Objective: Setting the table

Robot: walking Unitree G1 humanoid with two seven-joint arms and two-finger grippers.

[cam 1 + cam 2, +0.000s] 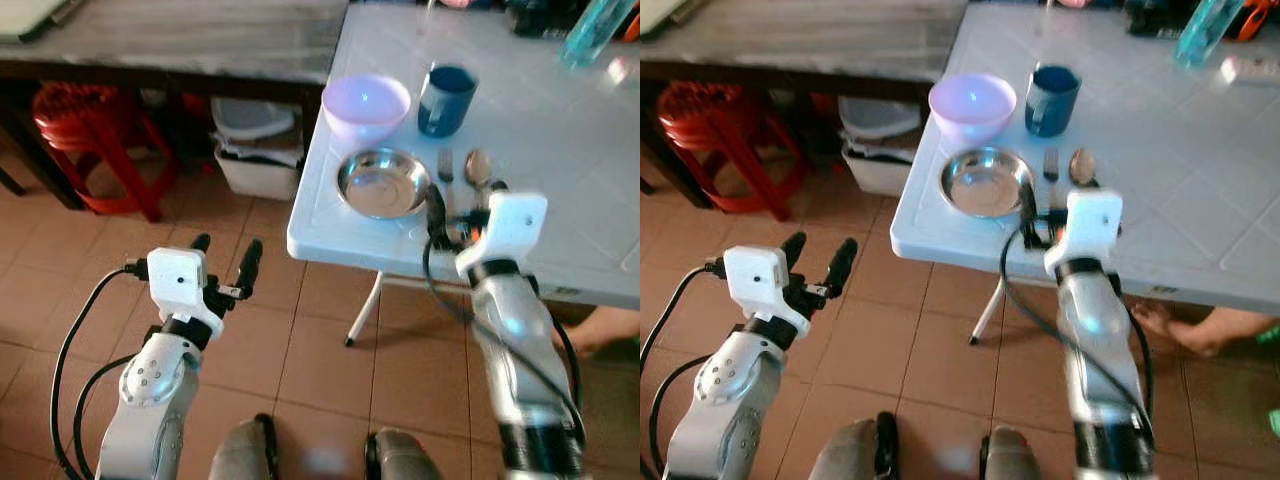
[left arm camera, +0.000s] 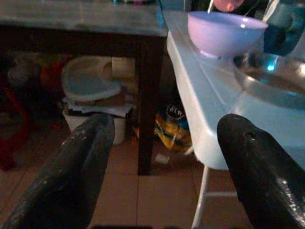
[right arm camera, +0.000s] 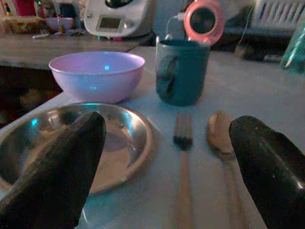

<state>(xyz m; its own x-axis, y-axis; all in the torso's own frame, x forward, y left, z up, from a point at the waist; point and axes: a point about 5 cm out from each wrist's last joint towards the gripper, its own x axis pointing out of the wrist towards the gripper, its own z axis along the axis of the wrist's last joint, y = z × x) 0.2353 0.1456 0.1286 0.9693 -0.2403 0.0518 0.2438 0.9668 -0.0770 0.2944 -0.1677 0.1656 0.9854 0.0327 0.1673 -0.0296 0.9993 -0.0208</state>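
From the head we see our right pincer [image 1: 458, 212] at the near edge of the white table [image 1: 560, 150], with the steel plate [image 1: 383, 183], fork [image 1: 446, 170] and spoon [image 1: 477, 168] by that edge and the lilac bowl [image 1: 365, 104] and blue mug [image 1: 446, 99] just behind. Our left wrist shows the left pincer [image 2: 162, 157] spread wide over the floor beside the table's corner. Our right wrist shows the right pincer's fingers [image 3: 57, 167] wide apart, holding nothing, above plate and cutlery.

Both silver arms reach forward from the body. The left gripper [image 1: 224, 253] is held out low, its two black fingers spread apart and pointing forward and slightly down. The right gripper [image 1: 462, 205] is raised higher and stretched further ahead, its fingers [image 3: 57, 176] also spread wide. Black cables loop along both wrists and forearms.
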